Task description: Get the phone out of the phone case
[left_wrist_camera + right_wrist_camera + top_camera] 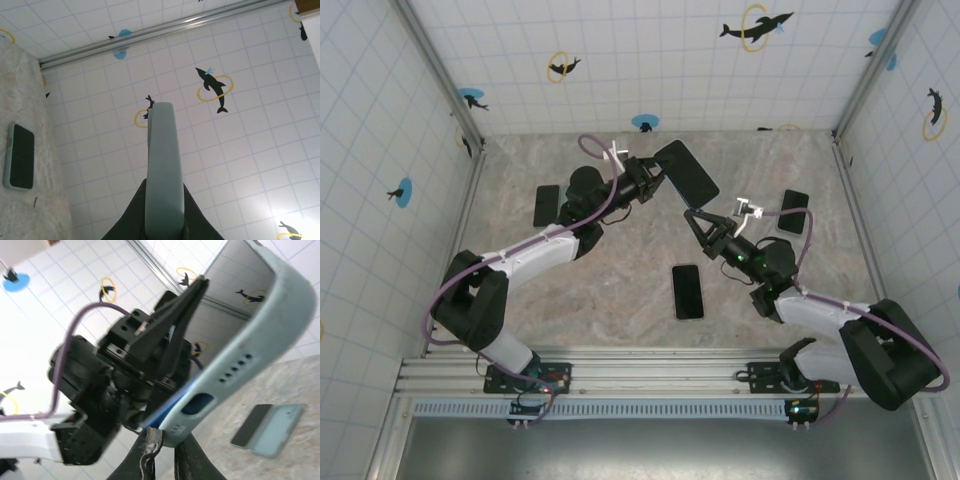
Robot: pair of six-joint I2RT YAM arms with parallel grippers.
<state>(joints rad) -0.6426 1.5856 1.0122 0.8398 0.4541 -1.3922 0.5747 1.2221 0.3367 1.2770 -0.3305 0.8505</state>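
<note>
Top external view: my left claw (658,180) holds the phone case (688,172) raised above the far middle of the table (610,300), the phone's (682,166) dark face turned up, and my right claw (696,218) has its tips at the case's near corner. Counting here, I find two arms, one cased phone in the air, and three more dark handsets lying flat and well apart: one at the left (547,205), one at the centre (688,291), one at the right (793,212). Left wrist view: my left fingers are pressed together on the pale case, seen edge-on and pointing at the tiled wall; one handset in a pale surround lies on the table. Right wrist view: my right fingertips (150,447) pinch the bottom corner of the case beside its port opening, with the left claw clamped across screen and back further up; on the table lie one dark slab and one pale cover side by side. I judge the step to be the peel itself, the phone not yet freed. The next move calls for drawing that corner back off the phone while the left claw holds firm, and gently, lest the whole thing twist out.
</note>
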